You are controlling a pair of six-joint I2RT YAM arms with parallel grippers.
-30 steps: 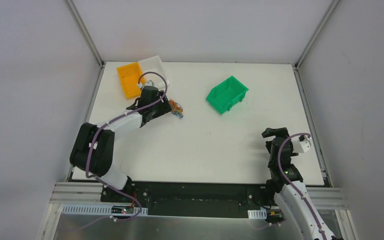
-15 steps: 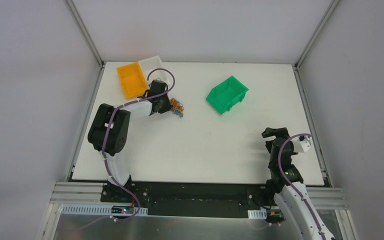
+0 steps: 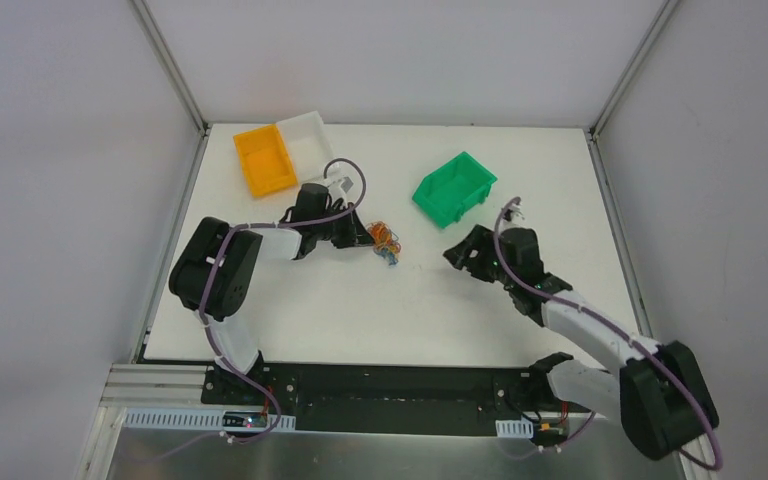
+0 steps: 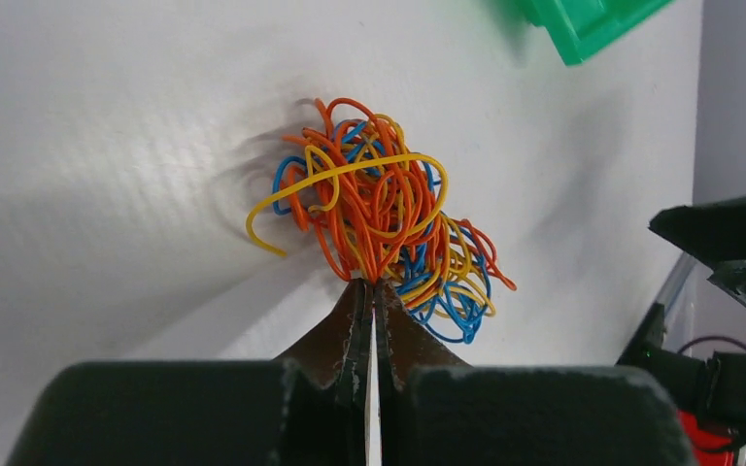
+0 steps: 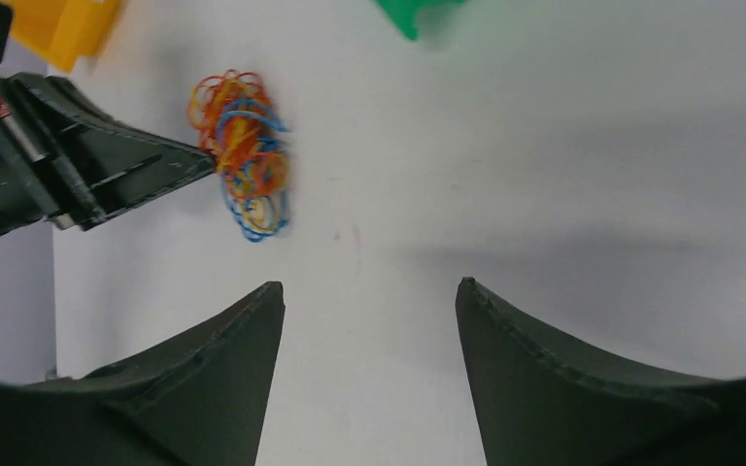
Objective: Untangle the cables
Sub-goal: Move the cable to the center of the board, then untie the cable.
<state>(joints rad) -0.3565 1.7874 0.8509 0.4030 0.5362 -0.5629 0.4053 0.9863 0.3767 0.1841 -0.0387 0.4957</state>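
1. My left tool [image 4: 369, 283] is pinching shut on one clump of thin orange, yellow and blue curly cables [image 4: 379, 218], sitting mid-surface, clear of every edge.
2. My right tool [image 5: 369, 284] is hovering with jaws apart, gripping nothing, facing the clump across bare white surface [image 3: 410, 310].
3. Three bins are sitting farther back: green plastic bin [image 3: 453, 188], orange plastic bin [image 3: 264, 160], white plastic bin [image 3: 305, 135].

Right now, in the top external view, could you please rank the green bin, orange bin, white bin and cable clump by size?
1. green bin
2. orange bin
3. white bin, close to the orange one, so that pair is unsure
4. cable clump, clearly smallest
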